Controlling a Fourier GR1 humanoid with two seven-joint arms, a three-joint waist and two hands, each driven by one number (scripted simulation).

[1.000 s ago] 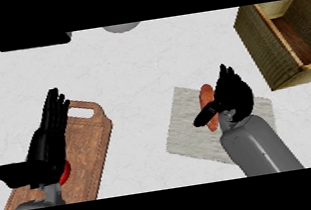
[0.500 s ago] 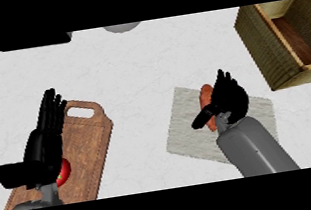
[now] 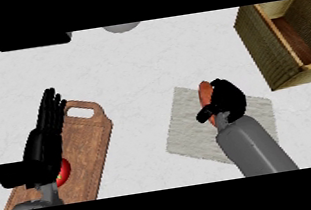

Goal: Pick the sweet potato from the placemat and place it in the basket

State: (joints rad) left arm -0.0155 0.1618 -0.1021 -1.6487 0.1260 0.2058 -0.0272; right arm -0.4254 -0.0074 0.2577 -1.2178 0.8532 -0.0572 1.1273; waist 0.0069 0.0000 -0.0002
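- Left hand [image 3: 42, 149]: fingers straight and together, resting over the cutting board [image 3: 92, 136], idle.
- Right hand [image 3: 226, 100]: fingers curled round the sweet potato [image 3: 205, 91], which lies on the placemat [image 3: 189, 135]. Grasp step.
- Next, likely: lift clear, carry to the basket [image 3: 277, 53], well apart at far right.

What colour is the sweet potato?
Orange-red. The sweet potato peeks out from the right hand on the placemat, head view.

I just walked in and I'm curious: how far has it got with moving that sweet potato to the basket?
Early stage. Done: the right hand sits on the sweet potato. In hand: its fingers curl over it, though it lies on the placemat. Left: lifting, carrying to the basket, releasing. The left hand rests open above the cutting board.
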